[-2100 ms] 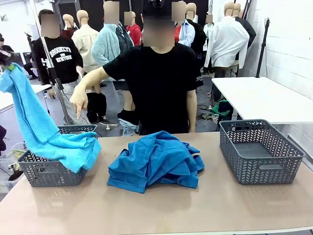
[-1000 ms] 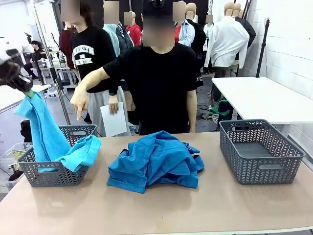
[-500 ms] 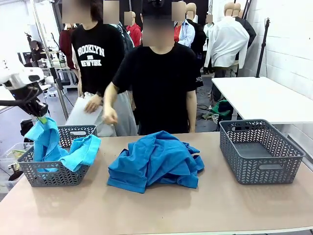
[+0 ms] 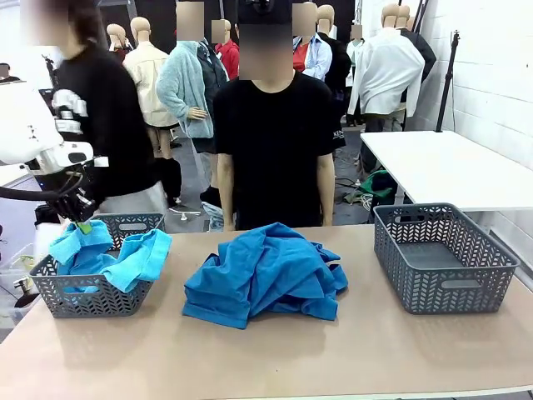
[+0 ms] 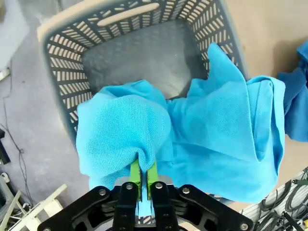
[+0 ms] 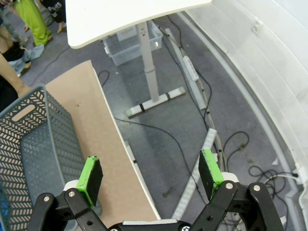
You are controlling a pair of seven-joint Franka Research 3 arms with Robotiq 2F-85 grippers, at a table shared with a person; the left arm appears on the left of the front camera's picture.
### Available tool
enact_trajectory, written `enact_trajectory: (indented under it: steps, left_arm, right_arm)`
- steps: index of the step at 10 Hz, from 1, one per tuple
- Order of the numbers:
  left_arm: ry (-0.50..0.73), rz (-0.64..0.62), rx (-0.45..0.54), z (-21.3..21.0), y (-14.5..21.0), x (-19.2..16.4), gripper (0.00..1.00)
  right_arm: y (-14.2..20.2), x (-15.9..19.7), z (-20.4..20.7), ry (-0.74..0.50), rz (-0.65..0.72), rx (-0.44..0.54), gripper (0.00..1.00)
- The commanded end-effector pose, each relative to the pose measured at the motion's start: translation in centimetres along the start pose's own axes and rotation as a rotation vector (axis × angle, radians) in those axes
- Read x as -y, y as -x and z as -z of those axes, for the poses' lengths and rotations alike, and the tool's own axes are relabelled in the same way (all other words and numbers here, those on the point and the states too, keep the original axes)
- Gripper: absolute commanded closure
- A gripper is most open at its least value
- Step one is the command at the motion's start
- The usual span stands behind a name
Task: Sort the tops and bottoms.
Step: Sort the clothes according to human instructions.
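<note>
A person in a black T-shirt stands at the far side of a tan table; a passer-by in a black sweatshirt with white lettering appears blurred behind, at left. At right, a white table stands by a white brick wall. A clear storage bin sits beneath it, and loose cables trail over the grey floor.

Bright, even light; passing figure motion-blurred.
</note>
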State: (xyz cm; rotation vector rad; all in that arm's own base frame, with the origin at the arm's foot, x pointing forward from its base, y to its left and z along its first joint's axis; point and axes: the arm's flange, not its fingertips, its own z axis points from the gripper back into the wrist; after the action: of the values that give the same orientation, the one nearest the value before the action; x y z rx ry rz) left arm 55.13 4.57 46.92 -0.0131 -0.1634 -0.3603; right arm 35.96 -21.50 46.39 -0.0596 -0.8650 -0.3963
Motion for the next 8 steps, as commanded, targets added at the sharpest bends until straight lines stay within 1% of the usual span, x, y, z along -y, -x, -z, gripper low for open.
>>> enact_trajectory:
  steps: [1,2,3,4,6,8]
  left_arm:
    - [0.037,0.045,-0.014,-1.2,0.2,-0.3,0.54]
    - [0.055,0.06,0.0,-2.3,0.6,0.0,0.34]
    - [0.049,0.067,0.016,-3.0,0.8,0.2,0.15]
    - [0.044,0.081,0.032,-4.0,1.2,0.4,0.0]
    - [0.017,0.093,0.086,-6.4,2.0,0.4,0.0]
    - [-0.041,0.103,0.173,-9.1,3.1,0.1,0.0]
  right_arm:
    - [0.1,0.1,0.1,-0.007,0.001,-0.01,0.0]
    - [0.1,0.1,0.1,-0.007,0.001,-0.01,0.0]
    - [0.1,0.1,0.1,-0.007,0.001,-0.01,0.0]
    - [0.1,0.1,0.1,-0.007,0.001,-0.01,0.0]
    - [0.1,0.1,0.1,-0.007,0.001,-0.01,0.0]
    - [0.1,0.1,0.1,-0.007,0.001,-0.01,0.0]
